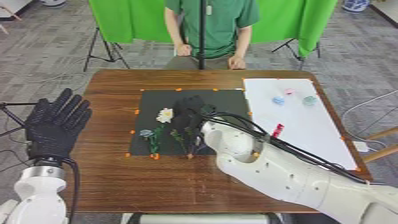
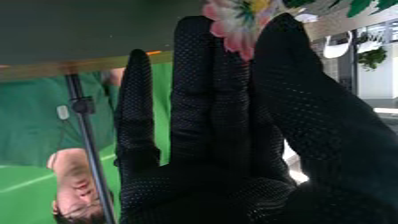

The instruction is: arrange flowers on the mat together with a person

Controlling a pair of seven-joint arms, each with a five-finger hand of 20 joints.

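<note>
With fingers straight and mostly together, best to guide the right hand [image 1: 187, 111] gently over the black mat [image 1: 158, 99], avoiding snagging petals of the white flower [image 1: 165, 115] lying there, just left.

It looks like a robotics lab with a filming backdrop. Two white robot arms [image 1: 271, 172] come in over a brown wooden counter [image 1: 99, 175] at the lower left and lower right of the head view. Bright green cloth [image 1: 133, 20] hangs across the upper part, with black stands [image 1: 110, 49] at either side and a black upright pole [image 1: 202, 30] between. Grey carpet [image 1: 53, 62] covers the floor, with loose cables [image 1: 44, 80] at the left. Orange markers [image 1: 179, 89] dot the edge of the dark mat [image 1: 149, 100].
</note>
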